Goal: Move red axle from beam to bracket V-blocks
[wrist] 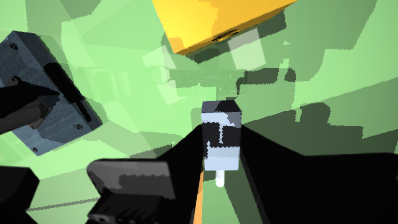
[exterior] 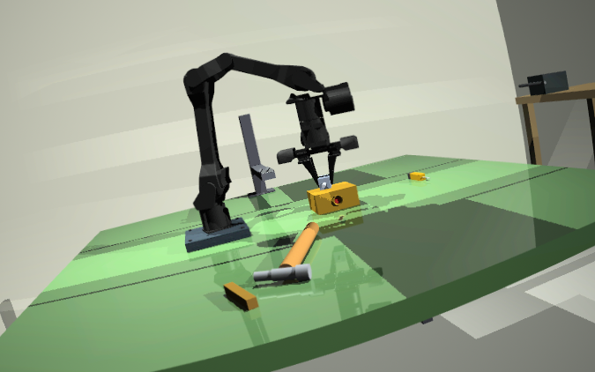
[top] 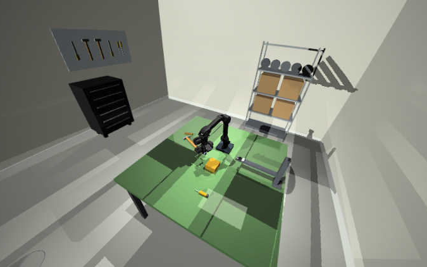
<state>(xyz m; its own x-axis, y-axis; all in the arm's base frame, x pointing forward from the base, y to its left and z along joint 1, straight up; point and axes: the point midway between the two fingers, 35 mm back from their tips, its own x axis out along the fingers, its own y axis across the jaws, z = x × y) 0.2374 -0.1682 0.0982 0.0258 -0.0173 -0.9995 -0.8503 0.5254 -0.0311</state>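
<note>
The claw (top: 204, 152) (exterior: 324, 179) (wrist: 218, 128) is clamped on a silver pin-ended block (exterior: 323, 179) (wrist: 221, 159), its pin (wrist: 220, 179) at six o'clock in the wrist view, while the red axle (exterior: 337, 200) sits inside the yellow beam (top: 212, 164) (exterior: 323, 204) (wrist: 210, 20) at twelve.

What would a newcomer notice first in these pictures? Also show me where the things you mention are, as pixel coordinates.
Probably the black arm (top: 225, 132) (exterior: 206, 134), bent high over the green table (top: 161, 212) (exterior: 160, 319), its gripper (top: 204, 153) (exterior: 324, 180) (wrist: 218, 128) shut on a small silvery block (exterior: 323, 182) (wrist: 221, 159). Next, the bright yellow beam (top: 212, 165) (exterior: 331, 199) (wrist: 210, 22) nearby, with red showing inside its round hole. Then the orange-handled hammer (top: 190, 142) (exterior: 300, 247), lying near the arm's base (top: 224, 147) (exterior: 218, 238) (wrist: 65, 125).
</note>
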